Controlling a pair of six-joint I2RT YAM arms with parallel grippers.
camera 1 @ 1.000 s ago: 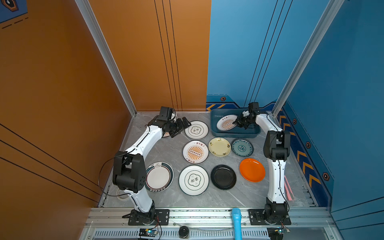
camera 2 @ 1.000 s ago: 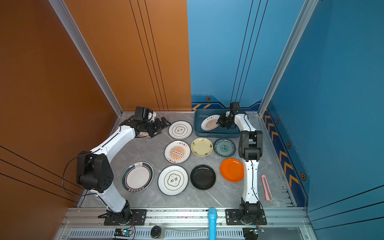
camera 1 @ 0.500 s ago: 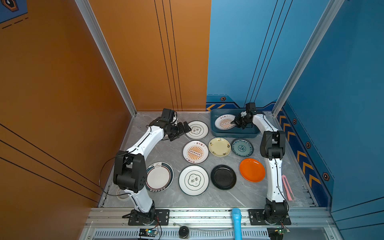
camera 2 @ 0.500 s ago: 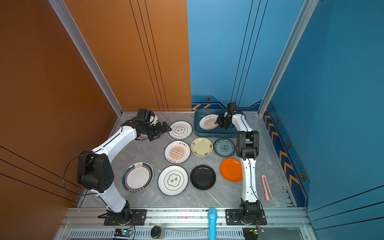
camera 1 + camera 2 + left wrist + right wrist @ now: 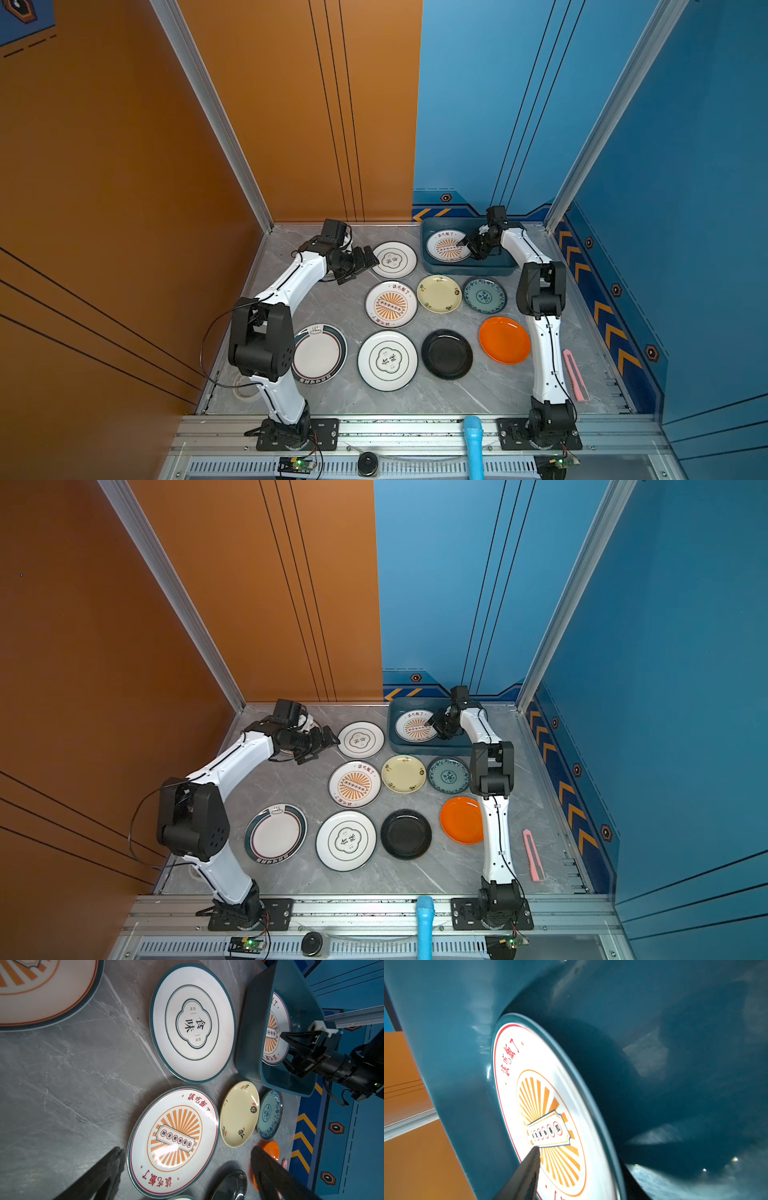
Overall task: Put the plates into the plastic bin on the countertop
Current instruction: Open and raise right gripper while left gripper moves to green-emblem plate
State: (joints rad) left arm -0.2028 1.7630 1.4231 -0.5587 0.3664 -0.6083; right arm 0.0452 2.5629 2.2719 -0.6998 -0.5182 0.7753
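Right gripper (image 5: 468,246) jaws just parted, releasing sunburst plate (image 5: 445,246) inside plastic bin (image 5: 469,270) at surface's (image 5: 316,299) far edge. One plate delivered. Left gripper (image 5: 369,259) spread wide, empty, nearing another sunburst plate (image 5: 393,259).

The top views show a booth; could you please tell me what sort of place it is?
Probably a robot test cell, not a kitchen: left arm and right arm bolted to an aluminium rail, painted orange wall and blue wall, marble-look countertop.
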